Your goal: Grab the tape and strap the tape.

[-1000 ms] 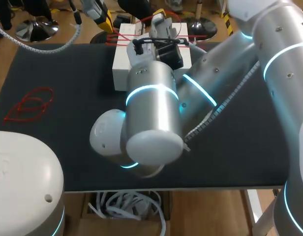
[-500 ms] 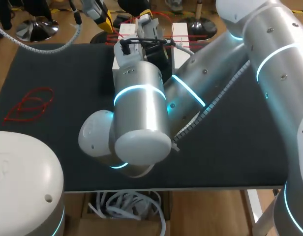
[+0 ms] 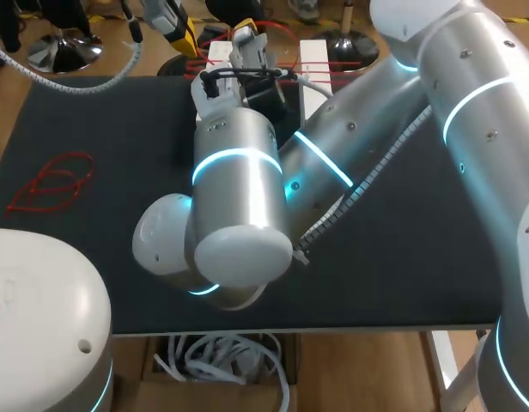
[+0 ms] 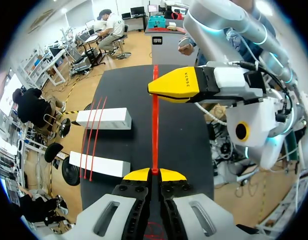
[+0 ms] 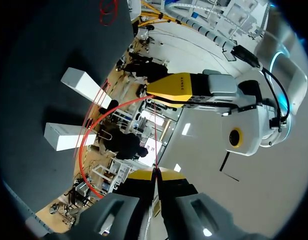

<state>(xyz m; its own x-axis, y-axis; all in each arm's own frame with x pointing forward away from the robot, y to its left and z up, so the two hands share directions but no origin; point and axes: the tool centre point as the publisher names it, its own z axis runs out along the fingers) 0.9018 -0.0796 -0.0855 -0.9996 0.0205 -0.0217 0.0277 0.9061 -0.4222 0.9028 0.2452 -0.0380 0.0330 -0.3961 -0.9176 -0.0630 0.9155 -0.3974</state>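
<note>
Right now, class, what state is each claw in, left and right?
Left claw: closed on the thin red plastic tape.
Right claw: closed on the same tape.

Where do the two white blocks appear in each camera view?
Head view: white blocks at the table's far edge, mostly hidden behind the right arm.
Left wrist view: ahead of the left gripper, off to one side, lying apart.
Right wrist view: ahead of the right gripper, on the table.
Shared landmark: red tape bands crossing both blocks.
</note>
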